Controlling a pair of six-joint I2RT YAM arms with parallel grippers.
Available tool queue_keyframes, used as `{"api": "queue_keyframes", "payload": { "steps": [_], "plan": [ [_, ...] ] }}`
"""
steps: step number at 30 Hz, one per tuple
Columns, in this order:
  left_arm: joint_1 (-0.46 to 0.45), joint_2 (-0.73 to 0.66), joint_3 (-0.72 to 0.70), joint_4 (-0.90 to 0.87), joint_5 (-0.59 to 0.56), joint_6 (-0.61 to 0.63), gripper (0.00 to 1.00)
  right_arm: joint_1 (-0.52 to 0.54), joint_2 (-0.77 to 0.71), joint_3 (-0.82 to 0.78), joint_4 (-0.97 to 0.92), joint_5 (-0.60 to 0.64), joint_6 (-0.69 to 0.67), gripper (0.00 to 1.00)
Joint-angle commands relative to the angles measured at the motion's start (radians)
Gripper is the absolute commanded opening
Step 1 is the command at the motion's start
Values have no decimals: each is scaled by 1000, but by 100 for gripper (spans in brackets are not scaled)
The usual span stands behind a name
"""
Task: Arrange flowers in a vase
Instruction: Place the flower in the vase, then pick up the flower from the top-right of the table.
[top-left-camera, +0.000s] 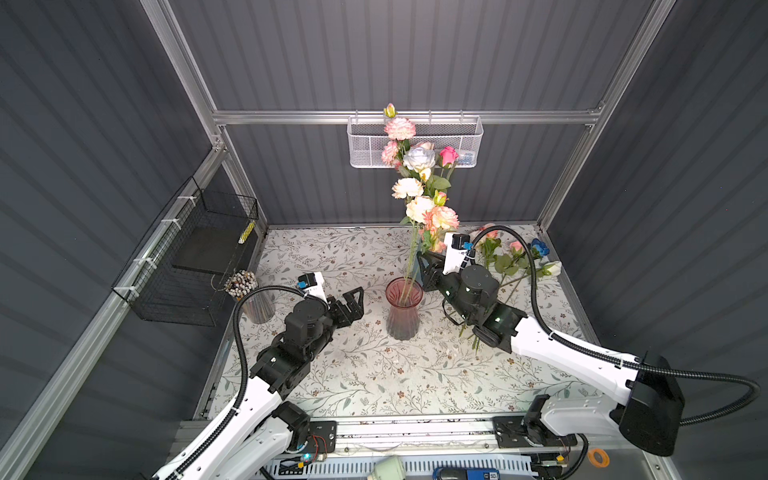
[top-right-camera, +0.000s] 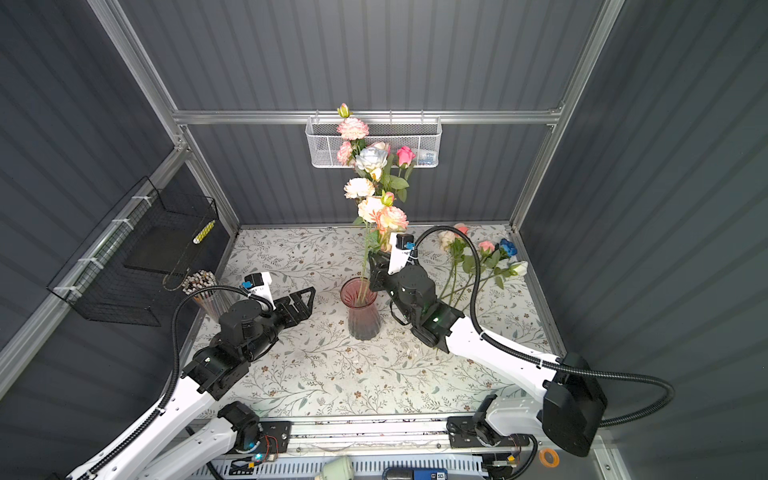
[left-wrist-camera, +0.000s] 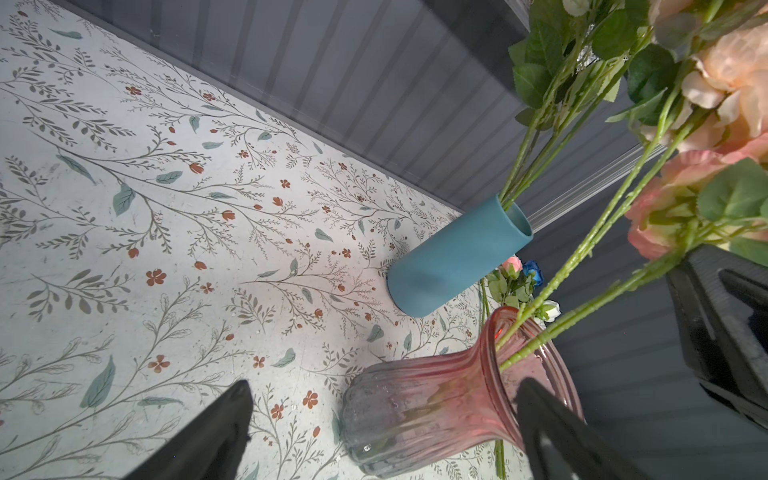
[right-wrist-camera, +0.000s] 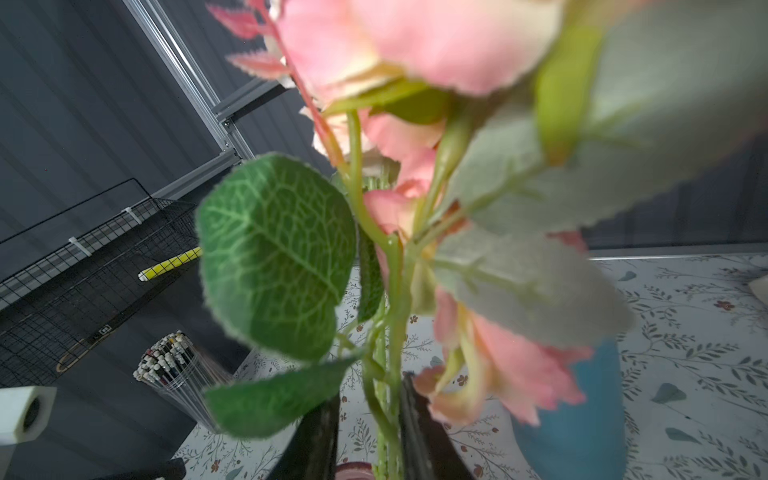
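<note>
Floral table (top-left-camera: 365, 374) seen in both top views, flowers (top-left-camera: 419, 159) stood at frame centre in pink vase (top-left-camera: 403, 316) and blue vase (left-wrist-camera: 453, 257), loose flowers (top-left-camera: 515, 248) laid at frame right, left gripper (top-left-camera: 355, 303) spread wide near pink vase, right gripper (right-wrist-camera: 370, 390) jaws parted narrowly around green stems (right-wrist-camera: 392, 324).

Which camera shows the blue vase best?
The left wrist view: the blue vase appears whole and sharp, stems in its mouth. The right wrist view catches a blurred part; in both top views the right arm hides nearly all of it.
</note>
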Motion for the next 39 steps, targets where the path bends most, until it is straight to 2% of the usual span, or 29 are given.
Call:
{"api": "queue_keyframes", "payload": {
  "steps": [1,6,16,20,27,33,39],
  "plan": [
    [-1,7,-12,34,19,-10,99,11,-27,-8,-11,16,32,30],
    [-1,25,-12,47,31,-16,100,17,-56,-12,-51,12,54,42],
    [0,62,24,70,62,0,100,23,-131,-3,-195,4,86,56],
    [-1,80,49,63,73,15,100,23,-198,-21,-222,12,55,62],
    [-1,101,92,61,90,66,100,23,-296,-61,-333,4,56,67],
    [-1,126,157,37,89,150,100,23,-399,-139,-422,123,27,67],
    [-1,149,234,18,173,220,99,-11,-511,-205,-540,239,23,67]
  ]
}}
